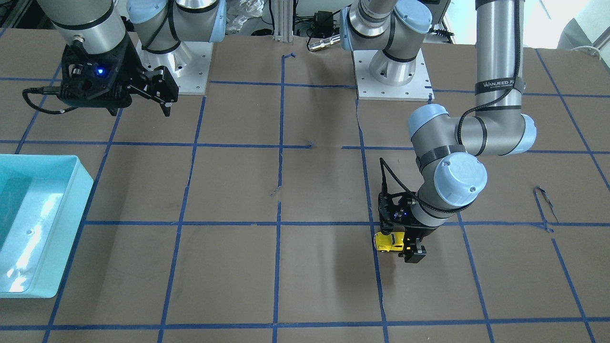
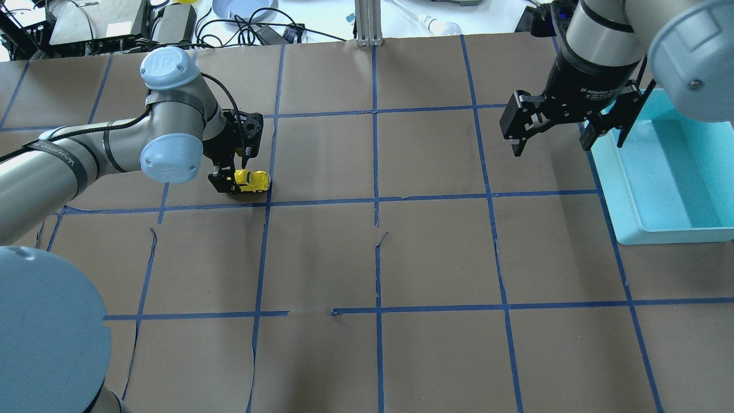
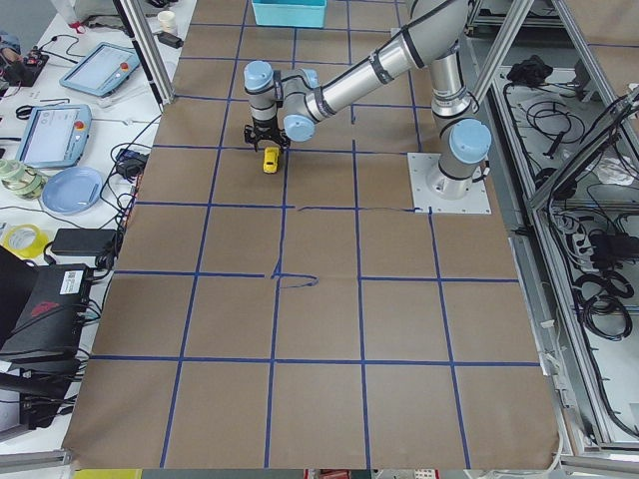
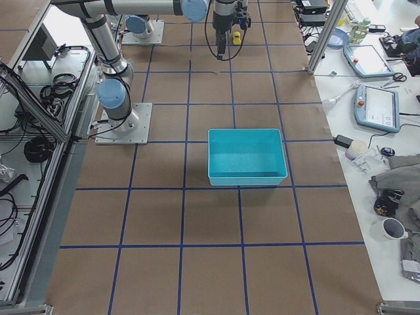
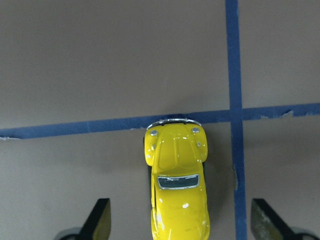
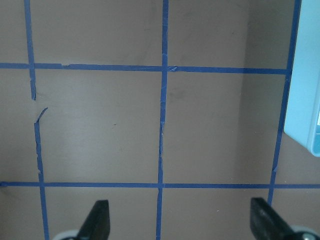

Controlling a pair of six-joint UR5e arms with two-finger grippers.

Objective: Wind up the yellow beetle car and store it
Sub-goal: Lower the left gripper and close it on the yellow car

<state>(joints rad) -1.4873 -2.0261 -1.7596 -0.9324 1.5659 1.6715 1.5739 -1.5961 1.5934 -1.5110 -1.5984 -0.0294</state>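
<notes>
Risk: the left gripper [image 5: 182, 222] has its fingers spread wide, clear of both flanks of the yellow car [image 5: 177, 190]. If they close off-centre, the car could roll or skew out. It sits on the table [image 2: 436, 252], nose on a blue tape line. The left wrist points straight down over it. The right gripper [image 2: 550, 146], fingers apart, hangs beside the bin [image 2: 659, 232].

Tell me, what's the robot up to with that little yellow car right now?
Left jaws open, straddling yellow beetle car, not gripping. Car upright on table. Right jaws open, hovering near teal bin. Nothing blocking between.
</notes>
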